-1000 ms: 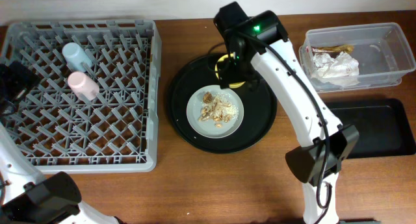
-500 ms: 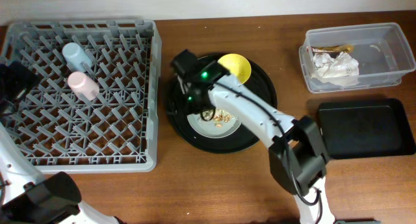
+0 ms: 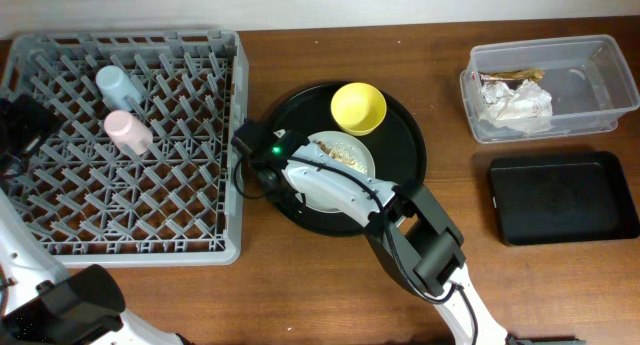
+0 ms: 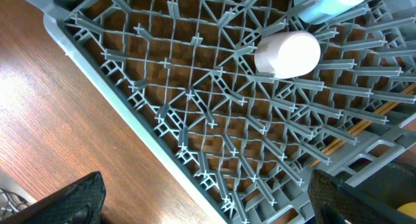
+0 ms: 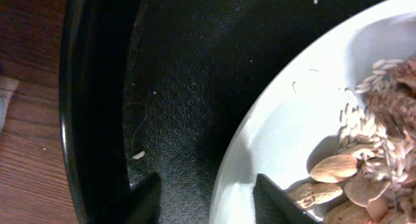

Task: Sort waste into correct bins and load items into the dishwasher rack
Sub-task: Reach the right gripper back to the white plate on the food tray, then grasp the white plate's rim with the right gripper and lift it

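The right hand [image 5: 207,188] hung open and empty over the round black tray [image 3: 405,175]. One of its fingers [image 5: 146,198] was above the tray and the other above the 9 o'clock rim of the grey-white plate [image 3: 366,163], which carried the food scraps [image 5: 364,178]. The yellow bowl [image 3: 358,107] sat at the tray's 12 o'clock. At the counter's [image 3: 300,285] 9 o'clock, the dishwasher rack [image 3: 190,205] held the pink cup [image 3: 128,131] and blue cup [image 3: 118,85]. The left hand [image 4: 214,198] gaped wide and empty above the rack. The napkin [image 3: 515,102] and wrapper [image 3: 510,77] lay in the clear tub [image 3: 600,47] at 2 o'clock.

Kitchen-style robot test bench: wooden table [image 3: 300,285], grey dishwasher rack [image 3: 150,205], clear tub [image 3: 590,95], black tray [image 3: 565,200].
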`<state>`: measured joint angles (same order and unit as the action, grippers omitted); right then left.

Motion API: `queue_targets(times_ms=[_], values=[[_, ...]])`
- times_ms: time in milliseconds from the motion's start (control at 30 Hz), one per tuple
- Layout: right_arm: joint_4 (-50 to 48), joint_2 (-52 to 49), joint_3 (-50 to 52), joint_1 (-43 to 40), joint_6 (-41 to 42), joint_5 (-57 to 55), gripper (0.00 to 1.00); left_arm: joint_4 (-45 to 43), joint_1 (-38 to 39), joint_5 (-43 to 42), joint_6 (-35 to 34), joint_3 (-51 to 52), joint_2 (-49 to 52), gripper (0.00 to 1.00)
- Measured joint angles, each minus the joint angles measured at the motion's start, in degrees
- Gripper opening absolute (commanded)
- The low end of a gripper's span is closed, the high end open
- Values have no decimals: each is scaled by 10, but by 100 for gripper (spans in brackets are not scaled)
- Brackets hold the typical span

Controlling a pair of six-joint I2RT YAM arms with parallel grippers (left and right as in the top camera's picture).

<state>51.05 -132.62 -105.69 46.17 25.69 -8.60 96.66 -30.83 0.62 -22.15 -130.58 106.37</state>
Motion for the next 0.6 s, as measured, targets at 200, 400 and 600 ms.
queue_targets(times_ms=[200,400,600], values=[[2,-2,0,0,0,-19,4,0,0,0,0,0,0,99],[10,-2,-2,0,0,-27,4,0,-2,0,0,0,0,99],[124,-2,-101,0,0,-25,4,0,-2,0,0,0,0,99]])
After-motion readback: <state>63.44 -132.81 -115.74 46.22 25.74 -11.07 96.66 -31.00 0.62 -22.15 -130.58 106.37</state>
